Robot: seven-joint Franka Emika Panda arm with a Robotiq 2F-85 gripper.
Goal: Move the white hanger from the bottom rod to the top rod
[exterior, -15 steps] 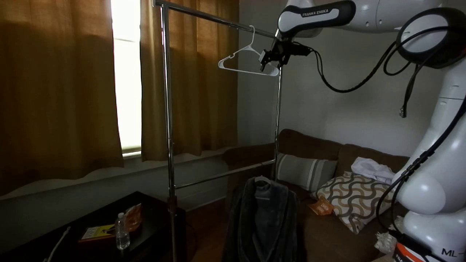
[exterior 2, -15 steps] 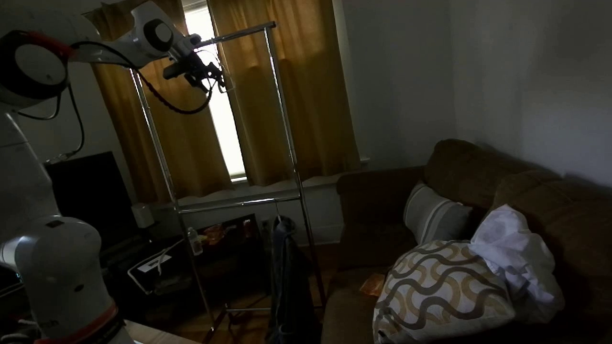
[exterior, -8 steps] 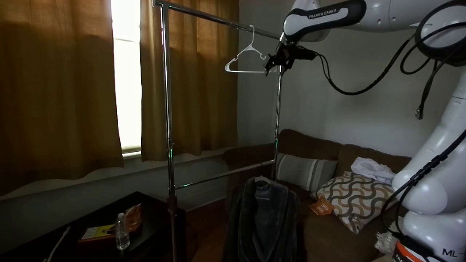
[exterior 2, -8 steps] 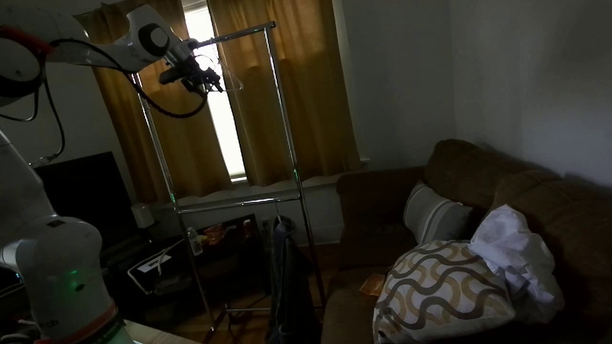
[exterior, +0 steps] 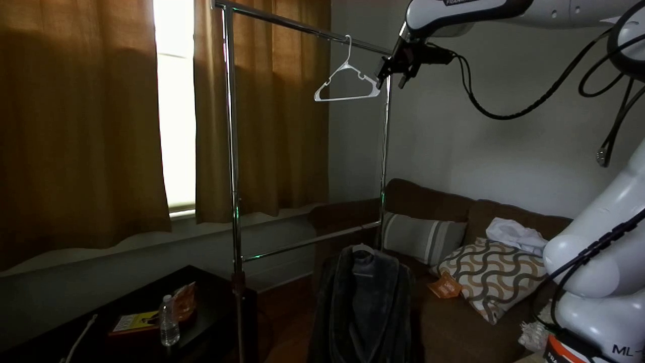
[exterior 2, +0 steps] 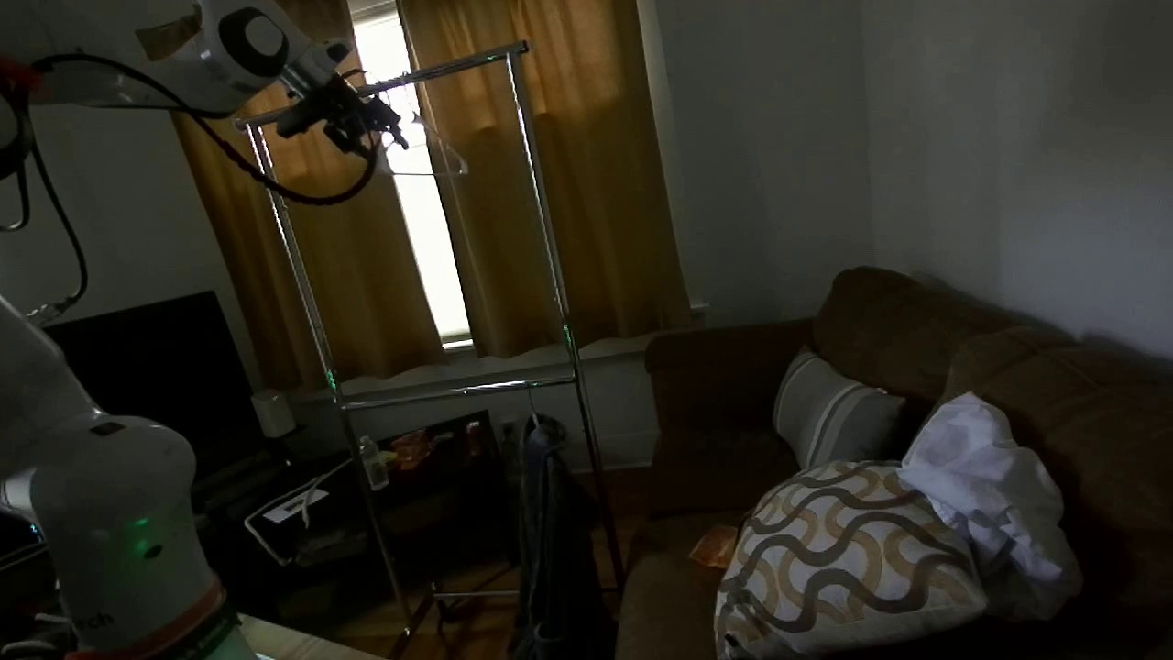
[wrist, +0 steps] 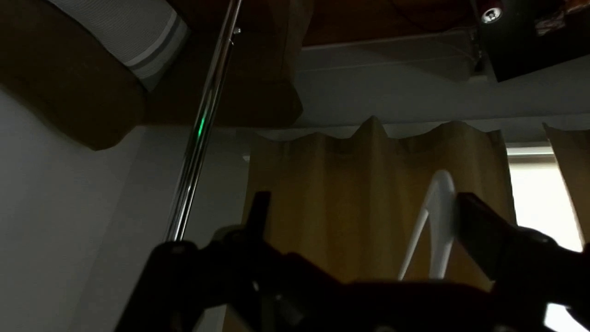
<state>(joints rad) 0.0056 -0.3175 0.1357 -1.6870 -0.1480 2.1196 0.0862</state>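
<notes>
The white hanger (exterior: 346,66) hangs by its hook from the top rod (exterior: 282,21) of the metal rack, its lower bar nearly level. It looks faint against the curtain in an exterior view (exterior 2: 454,156). My gripper (exterior: 390,83) stands wide open at the hanger's near corner, beside the rack's upright. In the wrist view, the hanger's corner (wrist: 442,212) lies between the spread fingers of the gripper (wrist: 364,196), close against the right finger and far from the left one; whether it touches is unclear. The bottom rod (exterior: 307,243) runs lower down the rack.
A dark garment (exterior: 375,302) hangs low at the rack, its hook over the bottom rod in an exterior view (exterior 2: 458,391). Chrome uprights (exterior: 232,151) bound the rack. Behind are curtains (exterior: 282,126), a sofa with pillows (exterior: 423,237), and a dark table with a bottle (exterior: 169,322).
My open gripper has moved a little, lately upward, and is still at the hanger's near corner. The hanger has swung round a little and levelled, its near corner now showing. It stays on the top rod.
</notes>
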